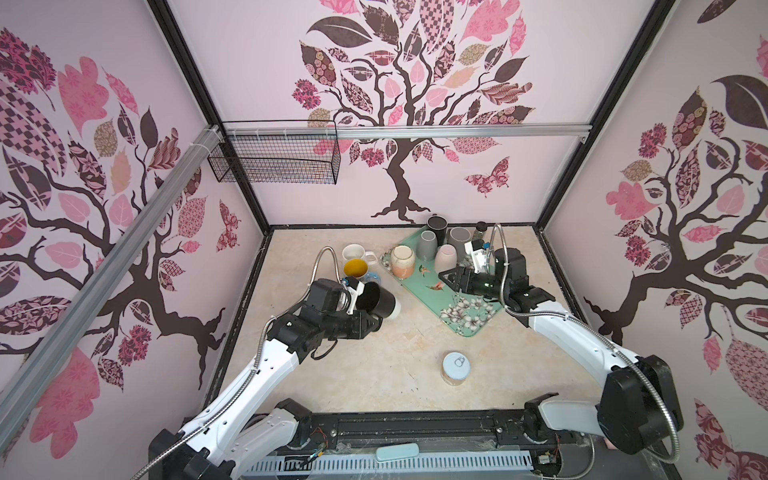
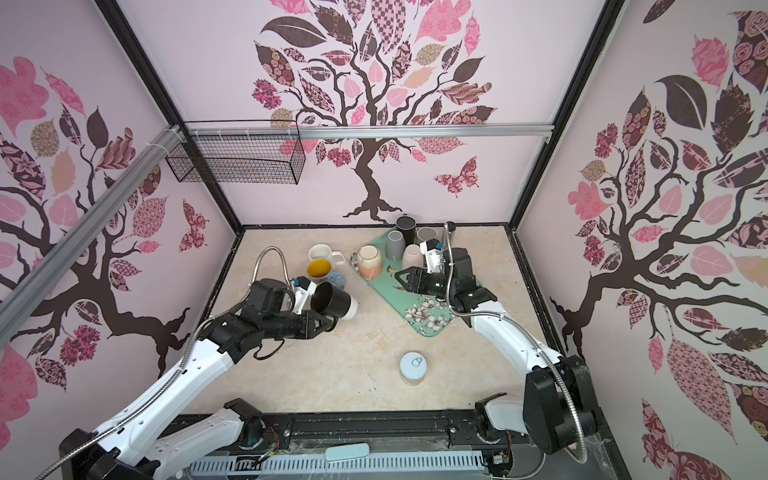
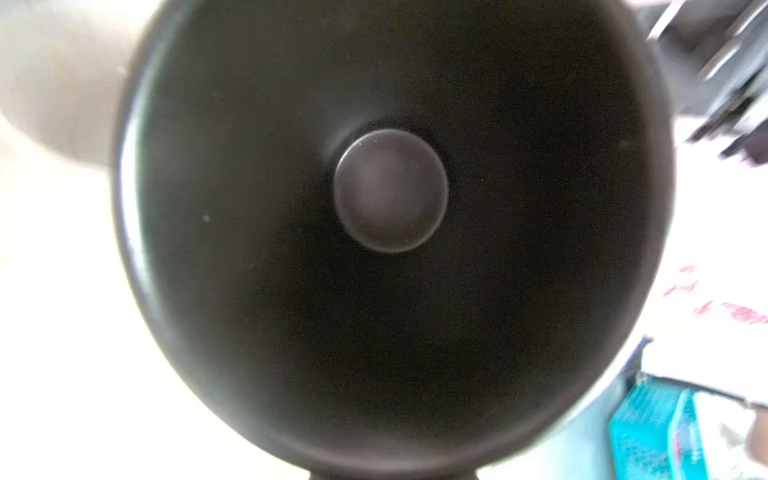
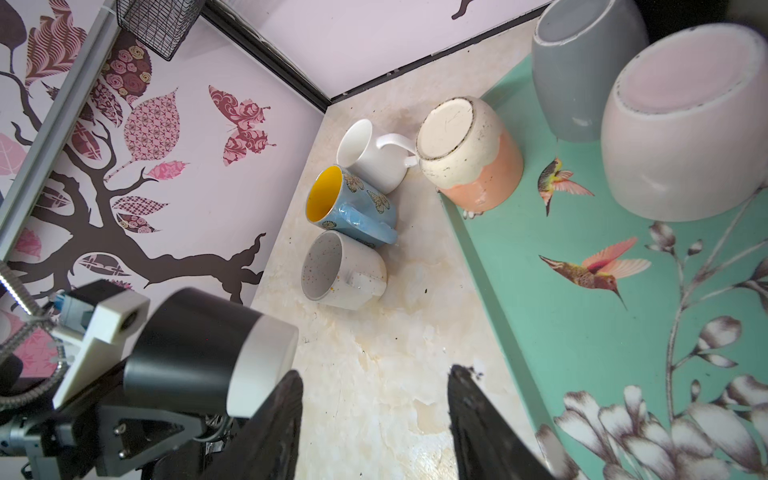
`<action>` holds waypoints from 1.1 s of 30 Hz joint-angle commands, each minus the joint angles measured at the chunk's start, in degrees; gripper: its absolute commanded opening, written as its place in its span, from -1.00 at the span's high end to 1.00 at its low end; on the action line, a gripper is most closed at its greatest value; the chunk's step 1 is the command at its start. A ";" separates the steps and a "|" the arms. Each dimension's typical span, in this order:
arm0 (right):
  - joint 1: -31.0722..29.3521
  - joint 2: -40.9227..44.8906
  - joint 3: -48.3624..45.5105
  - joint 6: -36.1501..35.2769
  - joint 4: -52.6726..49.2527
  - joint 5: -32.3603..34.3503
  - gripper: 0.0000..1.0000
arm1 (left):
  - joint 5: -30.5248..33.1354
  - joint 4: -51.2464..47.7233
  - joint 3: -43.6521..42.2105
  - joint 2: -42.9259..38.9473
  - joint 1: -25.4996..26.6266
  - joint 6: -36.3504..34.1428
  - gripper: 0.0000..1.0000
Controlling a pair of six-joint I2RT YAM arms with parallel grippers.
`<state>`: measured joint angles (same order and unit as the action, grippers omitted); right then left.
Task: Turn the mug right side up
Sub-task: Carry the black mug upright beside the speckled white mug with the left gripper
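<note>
Pinching black mug (image 1: 384, 302) w/ left pincer (image 1: 375, 321), mug sideways, mouth twd wrist; right pincer (image 1: 444, 277) spread.

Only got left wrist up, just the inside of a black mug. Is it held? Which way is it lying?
Observer: Left tool is shut on the black mug; it lies sideways, white base pointing away from the arm.
Operator: Right arm?
Observer: Right tool is open and empty, beside the green tray.
Operator: Others done?
Observer: White mug, blue mug and speckled mug stand upright on the table.
</note>
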<state>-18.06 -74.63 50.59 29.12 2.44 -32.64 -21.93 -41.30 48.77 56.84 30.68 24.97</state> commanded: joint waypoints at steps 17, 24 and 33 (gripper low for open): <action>0.17 0.72 -1.28 1.33 1.01 -2.14 -0.16 | 33.62 -13.69 -0.26 6.99 12.39 8.13 1.00; 0.22 0.63 -1.94 1.55 1.04 -2.75 -0.16 | 33.39 -8.22 -3.91 8.63 12.38 11.66 1.00; 0.18 -0.24 -1.85 2.05 1.95 -3.61 -0.15 | 35.53 -1.85 -8.01 9.78 12.35 21.82 0.95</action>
<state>-18.06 -74.61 48.80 31.18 2.83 -35.16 10.44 -48.84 41.65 66.48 43.03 42.35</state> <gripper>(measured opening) 0.575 0.131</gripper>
